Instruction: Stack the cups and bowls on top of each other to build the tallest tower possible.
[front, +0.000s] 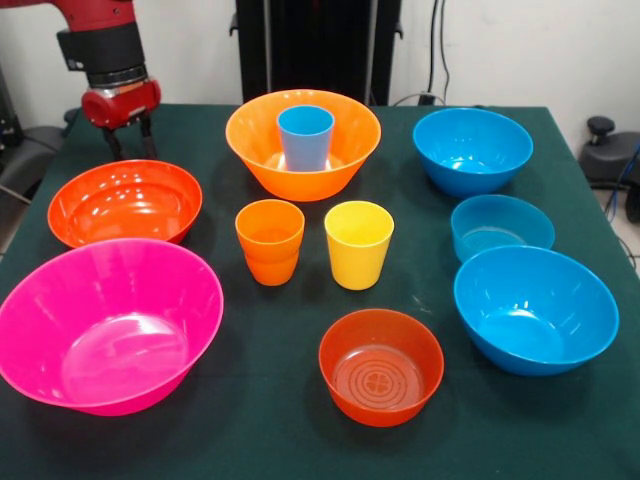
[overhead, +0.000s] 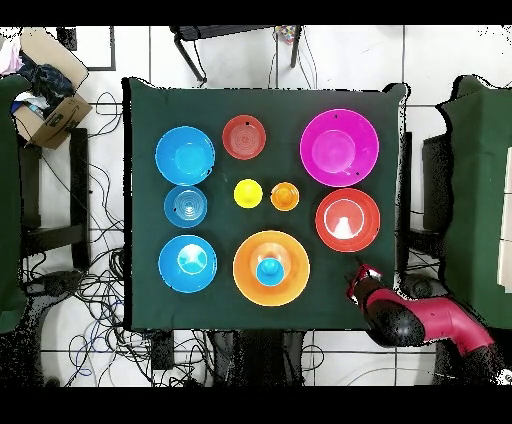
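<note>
Orange is the colour of the big bowl (front: 303, 148) I measure everything from; it sits on the dark green cloth (front: 260, 430) with the blue cup (front: 306, 137) standing upright inside it, the only pile begun so far. Seen from the front, just before that bowl stand the orange cup (front: 270, 241) and the yellow cup (front: 358, 243), side by side and apart from each other. Farther forward again sits a small red-orange bowl (front: 381, 365). To its right run three blue bowls: a large one (front: 472, 150) level with the big orange bowl, the small shallow one (front: 501, 227) next, and another large one (front: 535, 309) nearest the camera. To its left lies the big pink bowl, and beyond that the second red-orange bowl. My claw (front: 129, 148) hangs over the table's corner, behind the left red-orange bowl, holding nothing; its fingers seem slightly spread, though I cannot tell for sure.
</note>
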